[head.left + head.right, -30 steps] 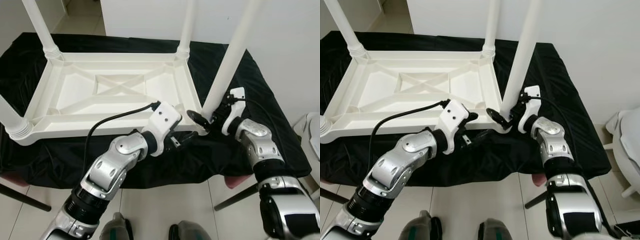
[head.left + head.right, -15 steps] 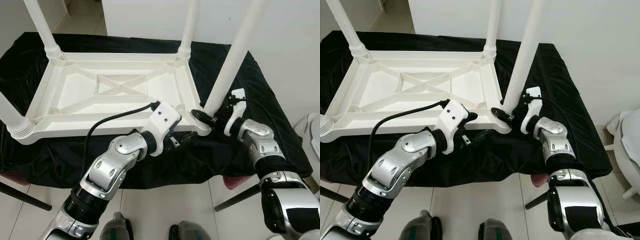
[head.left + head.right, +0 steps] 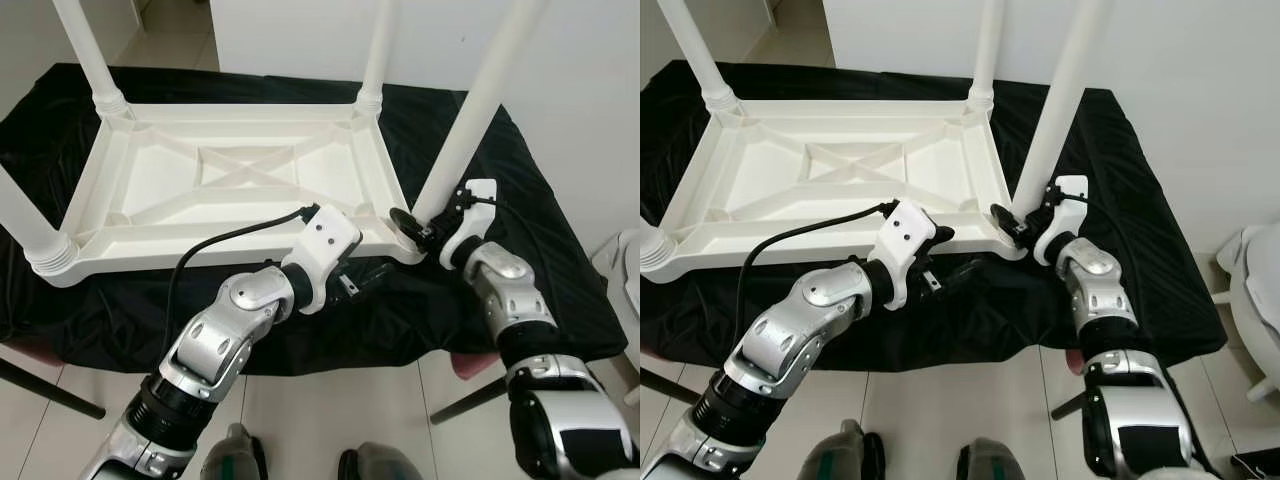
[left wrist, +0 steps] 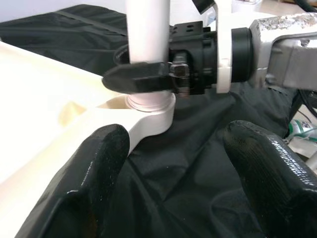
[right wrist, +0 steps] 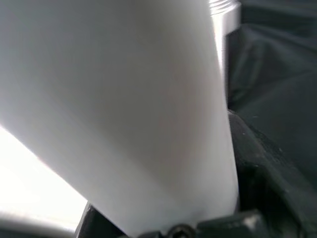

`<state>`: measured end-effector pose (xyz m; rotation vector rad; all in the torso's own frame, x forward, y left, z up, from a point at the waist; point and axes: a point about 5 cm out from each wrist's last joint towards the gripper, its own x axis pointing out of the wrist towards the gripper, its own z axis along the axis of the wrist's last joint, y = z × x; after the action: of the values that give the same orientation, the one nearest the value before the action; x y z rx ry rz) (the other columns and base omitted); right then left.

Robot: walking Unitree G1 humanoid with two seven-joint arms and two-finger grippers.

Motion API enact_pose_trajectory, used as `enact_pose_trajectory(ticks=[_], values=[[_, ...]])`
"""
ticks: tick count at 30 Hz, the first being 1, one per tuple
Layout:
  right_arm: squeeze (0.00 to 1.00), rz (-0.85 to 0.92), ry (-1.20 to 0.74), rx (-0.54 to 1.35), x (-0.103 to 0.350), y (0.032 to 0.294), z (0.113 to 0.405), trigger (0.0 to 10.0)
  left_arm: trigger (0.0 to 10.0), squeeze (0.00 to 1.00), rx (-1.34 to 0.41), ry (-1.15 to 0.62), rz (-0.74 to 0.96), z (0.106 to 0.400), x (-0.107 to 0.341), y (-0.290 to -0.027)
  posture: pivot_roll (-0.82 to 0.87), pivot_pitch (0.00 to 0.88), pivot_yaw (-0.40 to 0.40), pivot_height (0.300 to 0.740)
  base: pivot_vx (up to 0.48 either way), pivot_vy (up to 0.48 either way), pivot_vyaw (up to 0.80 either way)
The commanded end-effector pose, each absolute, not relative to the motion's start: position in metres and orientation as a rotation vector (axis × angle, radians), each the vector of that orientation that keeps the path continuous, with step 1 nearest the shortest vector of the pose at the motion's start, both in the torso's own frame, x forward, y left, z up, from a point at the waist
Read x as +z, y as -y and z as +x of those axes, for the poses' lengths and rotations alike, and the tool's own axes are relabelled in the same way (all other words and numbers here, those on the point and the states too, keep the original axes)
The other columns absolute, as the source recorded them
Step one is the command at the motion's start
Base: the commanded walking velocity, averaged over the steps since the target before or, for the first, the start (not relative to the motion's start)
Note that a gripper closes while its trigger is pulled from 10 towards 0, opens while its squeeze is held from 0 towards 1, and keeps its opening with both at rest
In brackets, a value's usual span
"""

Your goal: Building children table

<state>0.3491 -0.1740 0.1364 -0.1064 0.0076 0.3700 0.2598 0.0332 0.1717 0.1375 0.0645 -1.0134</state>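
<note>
We have the white table top [image 3: 235,190] lying upside down on the black cloth [image 3: 560,270], taking up the middle of the head view and reaching toward nine o'clock. Three legs already stand in their corner sockets: one at eleven o'clock [image 3: 85,50], one at twelve [image 3: 377,45], one at nine [image 3: 25,225]. The fourth leg [image 3: 470,110], at about two o'clock, sits on the near right corner and leans a little, so we judge it is being seated or turned home, and that is what remains, along with setting the table upright. Our right gripper [image 3: 420,228] holds this leg just above the socket, its fingers closed around the base; in the left wrist view one black finger [image 4: 136,79] crosses in front of the leg. Our left gripper [image 3: 365,276] hovers just off the near edge of the table top at about five o'clock, fingers spread, holding nothing. Compared with a second ago, the right wrist has moved in closer to the corner and the leg's foot has settled nearer the socket, while the left arm has barely changed.
</note>
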Motion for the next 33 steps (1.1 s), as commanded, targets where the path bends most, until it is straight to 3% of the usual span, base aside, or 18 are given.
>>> enact_pose_trajectory(ticks=[1, 10, 12, 13, 19, 20, 21, 22, 33], values=[[0.0, -0.112, -0.02, 0.28, 0.138, 0.18, 0.349, 10.0, 10.0, 0.0, -1.034, -0.076, 0.149, 0.257, 0.17, -0.033, -0.13, 0.021, -0.011, 0.74, 0.0, 0.0, 0.0], [0.0, -0.108, 0.059, -0.05, 0.134, 0.145, 0.316, 10.0, 10.0, 0.0, -1.062, -0.075, 0.156, 0.257, 0.169, -0.029, -0.15, 0.004, -0.003, 0.74, 0.0, 0.0, 0.0], [0.0, -0.1, 0.06, -0.061, 0.134, 0.141, 0.313, 10.0, 10.0, 0.0, -1.062, -0.075, 0.156, 0.257, 0.169, -0.029, -0.15, 0.004, -0.003, 0.74, 0.0, 0.0, 0.0], [0.0, -0.067, 0.039, -0.043, 0.132, 0.126, 0.307, 10.0, 10.0, 0.0, -1.062, -0.074, 0.159, 0.258, 0.168, -0.029, -0.15, 0.002, -0.006, 0.74, 0.0, 0.0, 0.0], [0.0, -0.076, 0.029, -0.034, 0.135, 0.124, 0.305, 10.0, 10.0, 0.0, -1.062, -0.074, 0.16, 0.258, 0.168, -0.028, -0.15, 0.0, -0.013, 0.74, 0.0, 0.0, 0.0], [0.51, -0.064, 0.017, -0.044, 0.136, 0.128, 0.304, 10.0, 10.0, 0.0, -1.062, -0.074, 0.162, 0.257, 0.167, -0.028, -0.15, 0.0, -0.016, 0.74, 0.0, 0.0, 0.0], [0.51, -0.064, 0.017, -0.044, 0.136, 0.128, 0.304, 10.0, 10.0, 0.0, -1.062, -0.074, 0.162, 0.257, 0.167, -0.028, -0.15, 0.0, -0.016, 0.74, 0.0, 0.0, 0.0], [1.0, -0.048, 0.018, -0.031, 0.136, 0.128, 0.303, 10.0, 10.0, 0.0, -1.059, -0.073, 0.163, 0.257, 0.167, -0.029, -0.14, 0.0, -0.021, 0.74, 0.0, 0.0, 0.0], [1.0, 0.052, -0.024, 0.141, 0.135, 0.131, 0.305, 10.0, 10.0, 0.0, -1.049, -0.073, 0.166, 0.257, 0.166, -0.03, -0.14, 0.0, -0.027, 0.74, 0.0, 0.0, 0.0]])
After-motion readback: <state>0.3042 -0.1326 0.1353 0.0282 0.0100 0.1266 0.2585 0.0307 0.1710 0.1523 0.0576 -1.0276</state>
